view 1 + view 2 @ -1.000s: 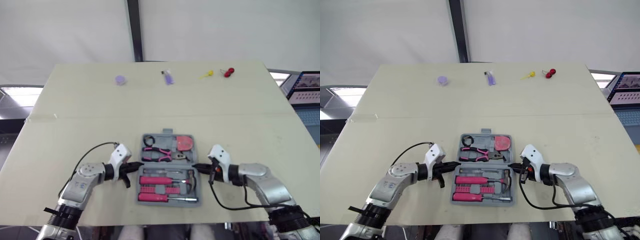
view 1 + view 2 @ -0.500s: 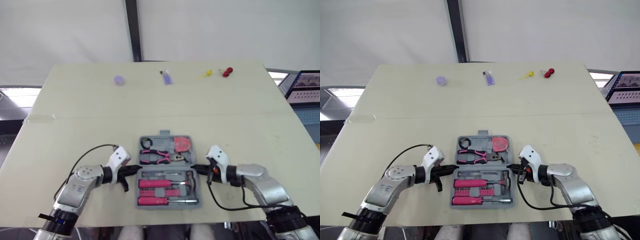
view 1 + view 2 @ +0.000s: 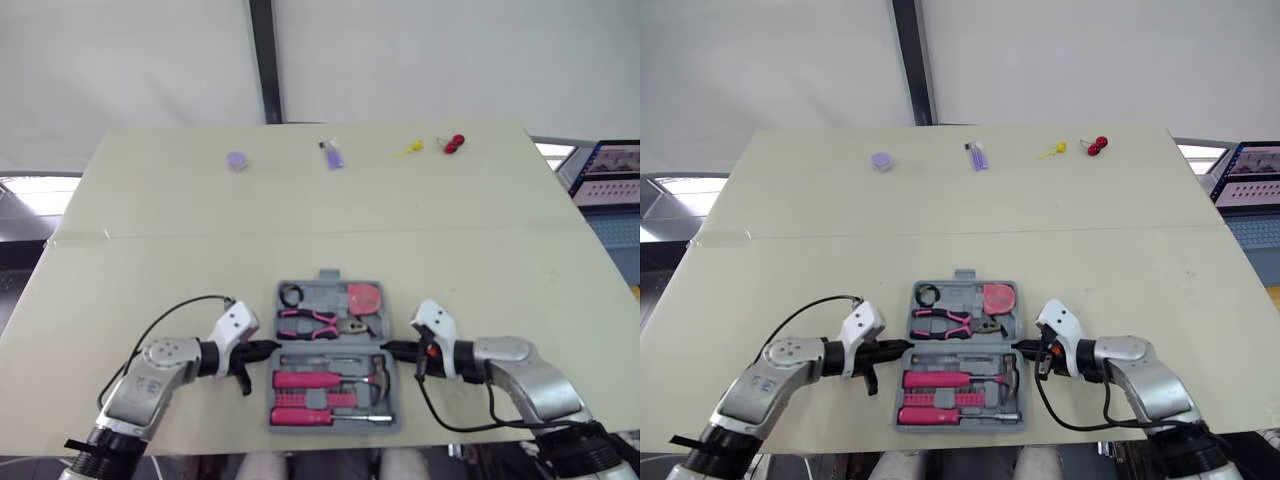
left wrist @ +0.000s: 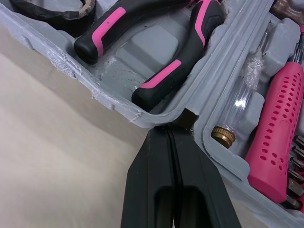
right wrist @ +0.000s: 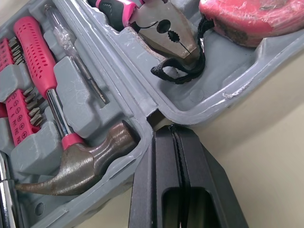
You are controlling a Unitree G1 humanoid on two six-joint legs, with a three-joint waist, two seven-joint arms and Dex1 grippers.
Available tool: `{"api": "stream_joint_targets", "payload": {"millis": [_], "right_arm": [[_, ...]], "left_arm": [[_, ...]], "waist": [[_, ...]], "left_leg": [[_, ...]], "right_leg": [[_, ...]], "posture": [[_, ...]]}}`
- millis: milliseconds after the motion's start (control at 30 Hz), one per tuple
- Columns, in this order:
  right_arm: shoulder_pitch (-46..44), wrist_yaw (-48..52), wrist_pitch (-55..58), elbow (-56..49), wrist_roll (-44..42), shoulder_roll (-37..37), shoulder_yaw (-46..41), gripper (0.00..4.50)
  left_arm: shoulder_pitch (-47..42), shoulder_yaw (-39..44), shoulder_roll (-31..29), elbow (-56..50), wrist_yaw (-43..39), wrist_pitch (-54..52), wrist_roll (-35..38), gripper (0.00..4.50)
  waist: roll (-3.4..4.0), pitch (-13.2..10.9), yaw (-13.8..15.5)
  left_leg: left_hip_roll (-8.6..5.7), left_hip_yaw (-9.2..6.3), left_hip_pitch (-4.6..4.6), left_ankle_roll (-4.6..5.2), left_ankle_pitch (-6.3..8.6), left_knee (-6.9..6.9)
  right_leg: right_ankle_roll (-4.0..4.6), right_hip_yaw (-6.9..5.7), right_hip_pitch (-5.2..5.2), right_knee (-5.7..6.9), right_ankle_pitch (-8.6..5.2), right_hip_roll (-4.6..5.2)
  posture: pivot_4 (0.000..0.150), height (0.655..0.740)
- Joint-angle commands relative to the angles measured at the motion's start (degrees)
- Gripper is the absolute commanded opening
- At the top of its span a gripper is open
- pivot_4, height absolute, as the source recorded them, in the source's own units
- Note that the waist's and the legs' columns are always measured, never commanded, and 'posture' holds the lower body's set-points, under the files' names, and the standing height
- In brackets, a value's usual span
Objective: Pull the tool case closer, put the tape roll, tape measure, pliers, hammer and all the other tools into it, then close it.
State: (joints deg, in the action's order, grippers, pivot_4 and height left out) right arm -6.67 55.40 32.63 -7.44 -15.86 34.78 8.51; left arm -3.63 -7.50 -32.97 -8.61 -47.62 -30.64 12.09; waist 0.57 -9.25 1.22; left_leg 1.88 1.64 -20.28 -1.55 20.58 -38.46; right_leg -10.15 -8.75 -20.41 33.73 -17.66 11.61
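Drag phase: tool case [image 3: 330, 346], lying open, is sliding toward six o'clock, nearer the table [image 3: 150, 250] edge than before. Left gripper [image 3: 268, 348] and right gripper [image 3: 390, 349], fingers pressed together, are hooking its hinge at nine and three; the pull is probably nearing completion.

Grey tool case [image 4: 142, 50] on our pale cream table [image 3: 150, 230]. Inside we see pliers [image 3: 312, 322] with pink-and-black handles, a pinkish-red tape measure [image 3: 365, 297], a black tape roll [image 3: 291, 295], and a hammer [image 5: 80, 164] with a dull brown head, silver shaft and hot pink grip dotted with little holes. There's a clear-bodied tester screwdriver [image 4: 247, 80] with a brass cap too. Far side of the table: a lilac disc [image 3: 236, 160], a purple bit [image 3: 333, 155], something yellow [image 3: 408, 150], something red [image 3: 455, 143].
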Motion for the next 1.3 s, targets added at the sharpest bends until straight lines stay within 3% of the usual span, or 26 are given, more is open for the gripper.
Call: {"api": "stream_joint_targets", "payload": {"millis": [33,1300], "right_arm": [[0.48,1.32,-0.1,-3.05,-2.23,-0.42,0.51,0.04],[2.6,-0.13,0.98,-5.32,-2.63,0.84,-0.98,0.04]], "left_arm": [[2.38,-1.28,-0.48,-3.42,-1.4,-1.71,1.74,0.0],[4.01,0.06,-1.9,-4.68,0.13,-2.65,1.83,0.0]], "waist": [[0.0,0.0,0.0],[0.0,0.0,0.14]], "left_leg": [[0.0,0.0,0.0,0.0,0.0,0.0],[0.0,0.07,0.04,0.0,0.0,-0.01]], "right_leg": [[0.0,0.0,0.0,0.0,0.0,0.0],[0.0,0.09,-0.01,0.0,0.0,0.0]], "posture": [[0.15,0.74],[0.15,0.74]]}}
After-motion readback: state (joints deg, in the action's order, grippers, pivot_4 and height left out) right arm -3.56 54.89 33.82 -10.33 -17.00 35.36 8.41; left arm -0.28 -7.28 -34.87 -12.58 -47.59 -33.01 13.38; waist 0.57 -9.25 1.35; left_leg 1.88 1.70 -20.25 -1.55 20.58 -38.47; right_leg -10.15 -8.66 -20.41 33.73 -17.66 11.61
